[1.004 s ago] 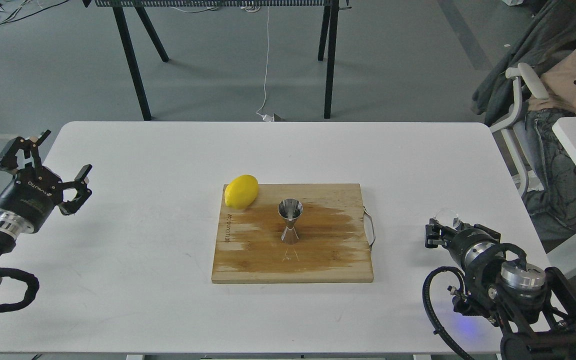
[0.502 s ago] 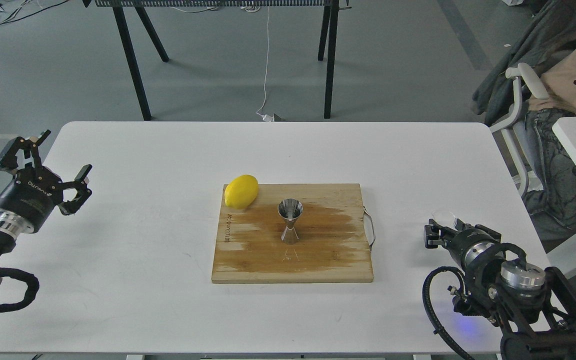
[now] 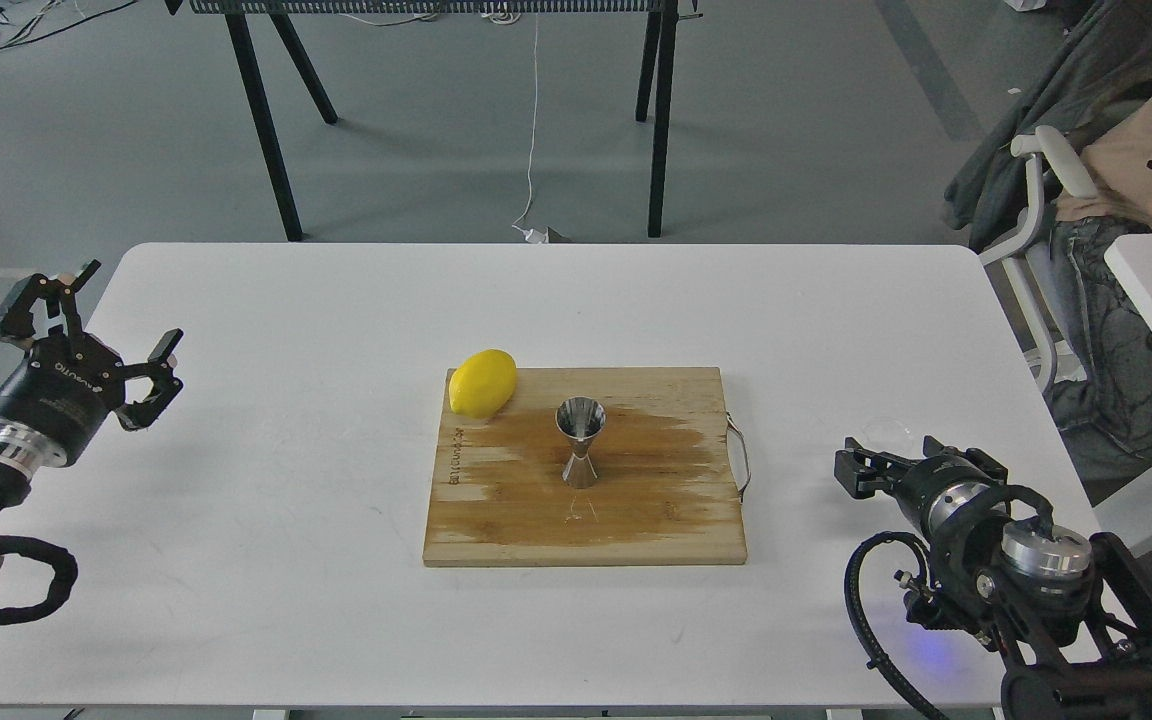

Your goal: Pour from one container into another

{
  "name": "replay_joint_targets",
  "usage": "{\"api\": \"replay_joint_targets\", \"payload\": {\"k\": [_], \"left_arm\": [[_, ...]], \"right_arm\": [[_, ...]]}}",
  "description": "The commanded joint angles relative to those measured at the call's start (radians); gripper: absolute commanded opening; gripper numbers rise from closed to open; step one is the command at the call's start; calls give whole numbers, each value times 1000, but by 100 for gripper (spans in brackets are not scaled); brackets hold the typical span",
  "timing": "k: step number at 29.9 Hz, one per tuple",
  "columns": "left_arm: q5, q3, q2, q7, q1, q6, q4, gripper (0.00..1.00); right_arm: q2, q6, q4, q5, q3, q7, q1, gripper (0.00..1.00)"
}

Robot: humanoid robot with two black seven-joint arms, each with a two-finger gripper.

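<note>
The steel hourglass jigger (image 3: pixel 580 440) stands upright in the middle of the wooden cutting board (image 3: pixel 636 520). The small clear glass cup (image 3: pixel 888 431) rests upright on the white table near the right edge, faint against the tabletop. My right gripper (image 3: pixel 891 455) sits just in front of it, low over the table, its jaws spread apart with the cup at their tips and not clamped. Far off at the table's left edge, my left gripper (image 3: pixel 131 305) is raised with its fingers wide open and empty.
A yellow lemon (image 3: pixel 483 382) lies on the board's back left corner. The board has a metal handle (image 3: pixel 742 458) on its right side. A seated person (image 3: pixel 1136 200) and a chair are beyond the table's right edge.
The right gripper spread its jaws off the glass cup. The left arm has hardly moved.
</note>
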Motion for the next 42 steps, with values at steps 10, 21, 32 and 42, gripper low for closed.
{"api": "replay_joint_targets", "payload": {"k": [10, 21, 32, 42], "left_arm": [[0, 0, -14, 0, -2, 0, 43, 100], [0, -2, -12, 0, -8, 0, 72, 100], [0, -11, -12, 0, -20, 0, 72, 100], [-2, -15, -17, 0, -32, 0, 72, 100]], "right_arm": [[-100, 73, 130, -16, 3, -50, -1, 97], [-206, 919, -55, -185, -25, -267, 76, 97], [-192, 977, -195, -184, -51, -261, 74, 97], [-147, 977, -279, -182, -34, -259, 68, 99]]}}
